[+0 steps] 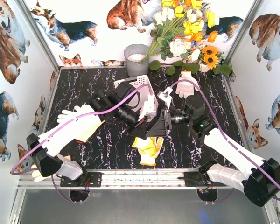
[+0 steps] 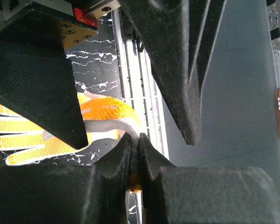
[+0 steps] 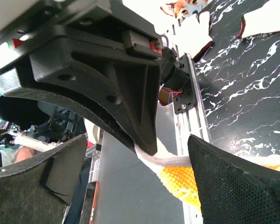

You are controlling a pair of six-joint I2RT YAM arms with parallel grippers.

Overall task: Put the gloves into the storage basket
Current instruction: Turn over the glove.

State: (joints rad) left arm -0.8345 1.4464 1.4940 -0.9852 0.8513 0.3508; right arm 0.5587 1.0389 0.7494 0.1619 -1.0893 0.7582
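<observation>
Softness is the story here: the orange-palmed glove [image 2: 100, 114] is light, limp knit that will droop and fold, with a grippy dotted palm. A pinch on the cuff or a bunched fold should hold it best. At bottom centre of the left wrist view, the left gripper [image 2: 135, 140] is clamped tight on a white fold of that glove, lower centre of the top view. I can't tell whether it hangs or lies. The right gripper [image 3: 140, 186] gapes wide, its 2 pads [image 3: 238, 186] flanking the glove and holding nothing. The storage basket [image 1: 139, 83] waits upper centre, behind the arms.
</observation>
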